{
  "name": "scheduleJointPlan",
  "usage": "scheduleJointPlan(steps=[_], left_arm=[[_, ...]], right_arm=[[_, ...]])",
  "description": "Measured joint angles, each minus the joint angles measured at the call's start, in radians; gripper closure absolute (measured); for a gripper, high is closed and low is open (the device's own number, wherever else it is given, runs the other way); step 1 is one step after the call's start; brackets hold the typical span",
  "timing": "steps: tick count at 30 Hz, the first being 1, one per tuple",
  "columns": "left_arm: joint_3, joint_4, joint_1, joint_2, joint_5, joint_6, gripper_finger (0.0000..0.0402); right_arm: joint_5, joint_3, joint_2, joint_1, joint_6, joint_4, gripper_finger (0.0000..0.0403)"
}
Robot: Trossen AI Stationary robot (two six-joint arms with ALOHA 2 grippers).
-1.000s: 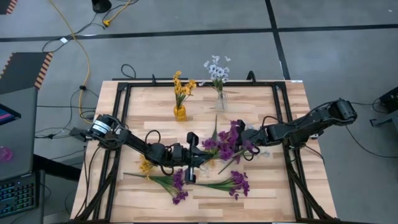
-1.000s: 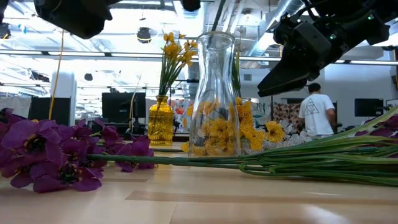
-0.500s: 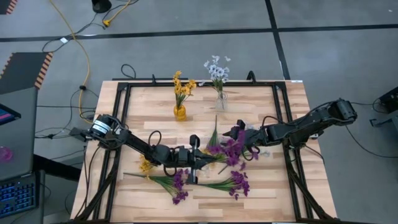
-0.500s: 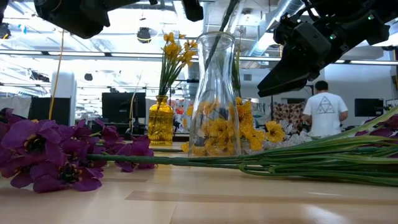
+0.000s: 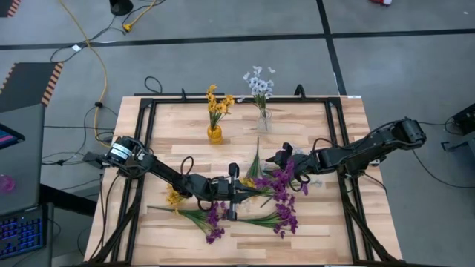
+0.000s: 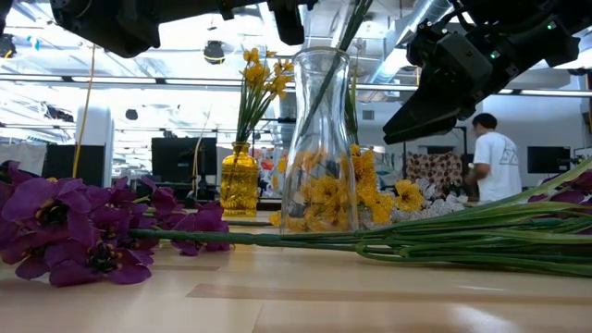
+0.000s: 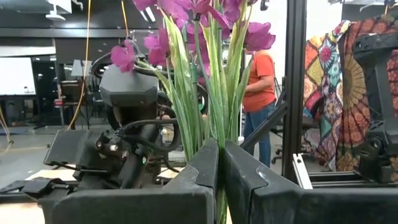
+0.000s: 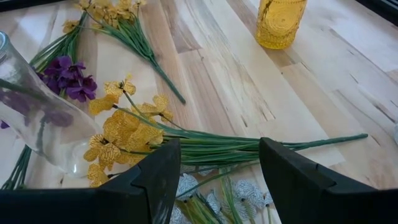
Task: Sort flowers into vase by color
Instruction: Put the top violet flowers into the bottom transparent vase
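L gripper (image 7: 219, 180): fingers clamped tight on the green stems of a purple bunch (image 7: 199, 37), blossoms fanned above the grip in the L wrist view. From above, it sits mid-table (image 5: 232, 187), the held purple heads spread toward table centre (image 5: 278, 178).

Low view: stems run slantwise down through the mouth of the clear vase (image 6: 320, 139); tips appear inside the neck, not seated at the base. Judgement: insertion step under way, not finished.

R gripper (image 8: 219, 168): fingers part open, holding nothing, hovering over a yellow sprig (image 8: 124, 134) and pale sprigs (image 8: 236, 196) lying on the wooden table (image 8: 249, 68). From above it hangs just behind the purple heads (image 5: 293, 162).

Other items: yellow vase (image 5: 214, 134) w/ yellow flowers at table rear; small glass vase (image 5: 263, 120) w/ white-blue flowers (image 5: 258, 81) beside it. 2 loose purple bunches (image 5: 211, 219) (image 5: 282, 219) and 1 yellow sprig (image 5: 174, 197) lie near the front edge. A person (image 6: 490, 157) stands in the room beyond.

To do the step well (judgement): bring stems closer to upright before lowering, keep them off the rim, since the tall narrow vase looks easy to tip. Loosen the grip only once stems reach the bottom. R arm could steady the vase.
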Motion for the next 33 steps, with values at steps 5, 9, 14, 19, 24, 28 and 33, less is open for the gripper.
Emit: scheduleJointPlan(steps=[5, 9, 14, 19, 24, 28, 33], left_arm=[[0.000, 0.012, 0.000, 0.000, 0.000, 0.000, 0.0388], [0.000, 0.010, 0.000, 0.000, -0.030, 0.000, 0.0358], [0.000, 0.010, 0.000, 0.000, -0.078, 0.000, 0.0314], [0.000, 0.010, 0.000, -0.001, -0.081, 0.000, 0.0273], [0.000, 0.012, 0.000, -0.004, -0.080, 0.000, 0.0237], [0.000, 0.006, 0.000, -0.024, -0.095, 0.013, 0.0211], [0.000, -0.091, -0.007, -0.077, -0.112, 0.078, 0.0196]], right_arm=[[0.000, 0.000, 0.000, 0.000, 0.000, 0.000, 0.0159], [0.000, 0.000, 0.000, 0.000, -0.001, 0.000, 0.0159], [0.000, 0.000, 0.000, 0.000, -0.002, 0.000, 0.0159], [0.000, 0.000, 0.000, 0.000, -0.002, 0.000, 0.0159], [0.000, 0.000, 0.000, 0.000, -0.002, -0.001, 0.0159], [0.000, 0.000, 0.000, 0.000, -0.002, -0.001, 0.0159], [0.000, 0.000, 0.000, 0.000, -0.002, -0.001, 0.0159]])
